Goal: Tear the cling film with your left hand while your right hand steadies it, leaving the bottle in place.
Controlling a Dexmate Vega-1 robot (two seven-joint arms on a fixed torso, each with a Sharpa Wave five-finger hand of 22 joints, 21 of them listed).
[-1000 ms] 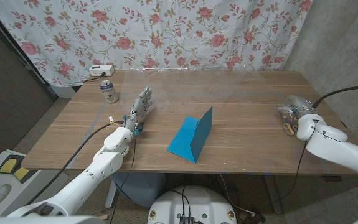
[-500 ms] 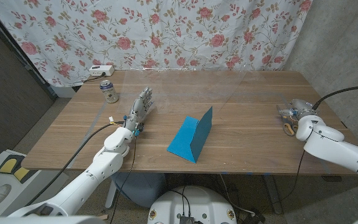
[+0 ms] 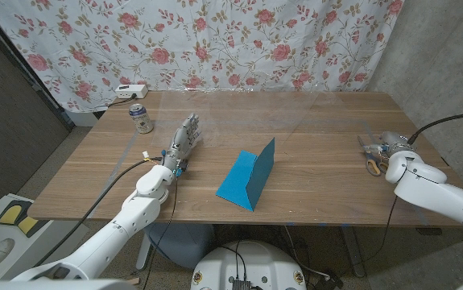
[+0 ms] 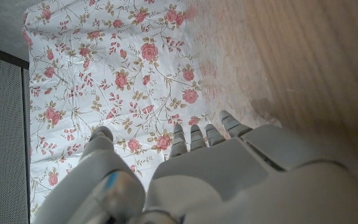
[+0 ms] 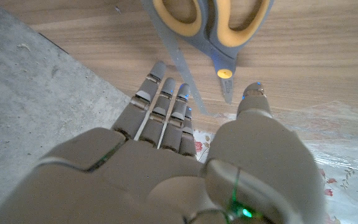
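The blue folded board stands near the middle of the desk [image 3: 320,129], between the two robot hands and well apart from both. The left robot hand [image 3: 183,138] stands on edge, fingers extended, holding nothing. The right robot hand [image 3: 382,147] sits near the far right edge, fingers apart, empty, just beside what look like scissors [image 5: 213,28]. A can [image 3: 140,118] stands at the back left.

A wooden table [image 3: 312,121] stood before a floral curtain [image 3: 215,40]. A drinks can [image 3: 141,118] stood upright near the far left corner, with a white power strip [image 3: 130,90] just behind it at the edge. Scissors [image 5: 219,28] with yellow-and-grey handles lay on the table's right side. A yellow-and-black pedal [image 3: 14,214] sat on the floor at lower left.
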